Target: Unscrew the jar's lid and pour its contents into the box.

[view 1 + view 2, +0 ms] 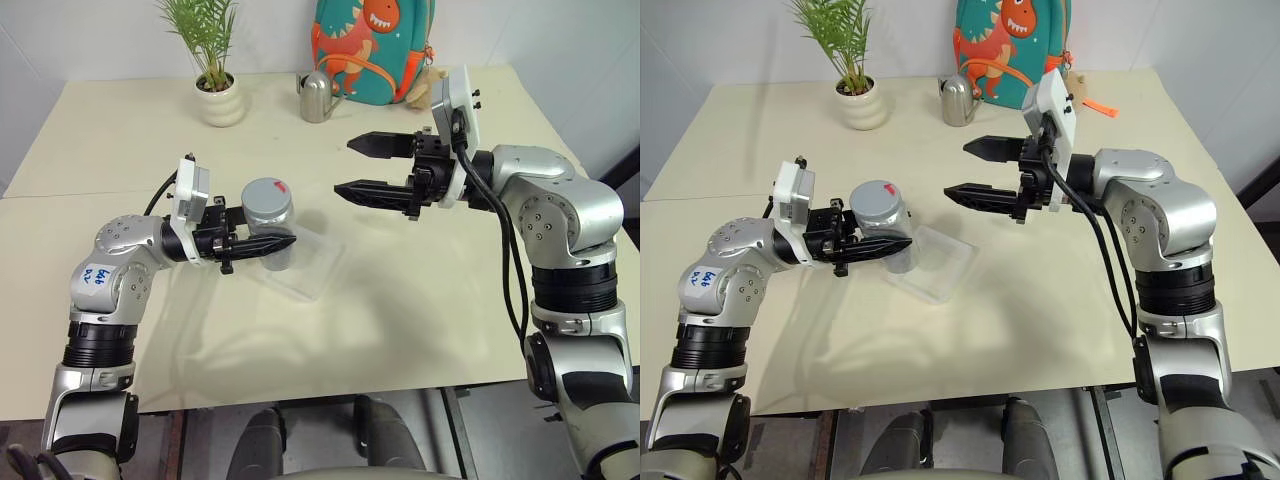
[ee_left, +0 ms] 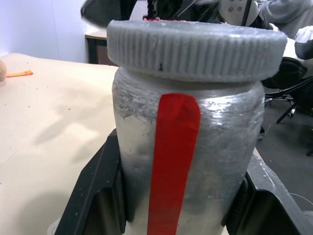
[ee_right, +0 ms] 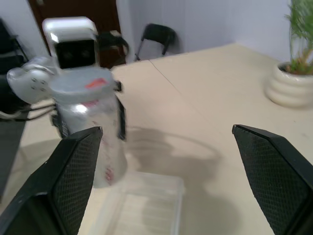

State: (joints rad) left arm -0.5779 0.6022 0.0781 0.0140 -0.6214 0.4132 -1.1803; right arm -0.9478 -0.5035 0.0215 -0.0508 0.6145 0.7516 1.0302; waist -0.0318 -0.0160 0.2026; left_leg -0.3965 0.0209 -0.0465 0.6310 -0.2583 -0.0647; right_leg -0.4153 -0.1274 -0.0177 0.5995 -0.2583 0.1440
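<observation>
The silvery-grey jar [image 1: 268, 218] with a red stripe [image 2: 173, 161] is held upright in the air near the clear box [image 1: 312, 268]. My left gripper [image 1: 276, 243] is shut on its body, one black finger [image 2: 95, 196] on each side. The ribbed grey lid [image 1: 266, 191] with its small red mark sits on top. The contents are hidden inside the jar. My right gripper [image 1: 342, 167] hangs open to the right of the lid and slightly above it, pointing at it and apart from it. Its left finger partly hides the jar [image 3: 98, 132] in the right wrist view.
At the far edge of the cream table [image 1: 420, 320] stand a white ribbed plant pot [image 1: 220, 102], a metal watering can [image 1: 317, 97] and a dinosaur backpack [image 1: 375, 50]. A seam runs across the table on the left.
</observation>
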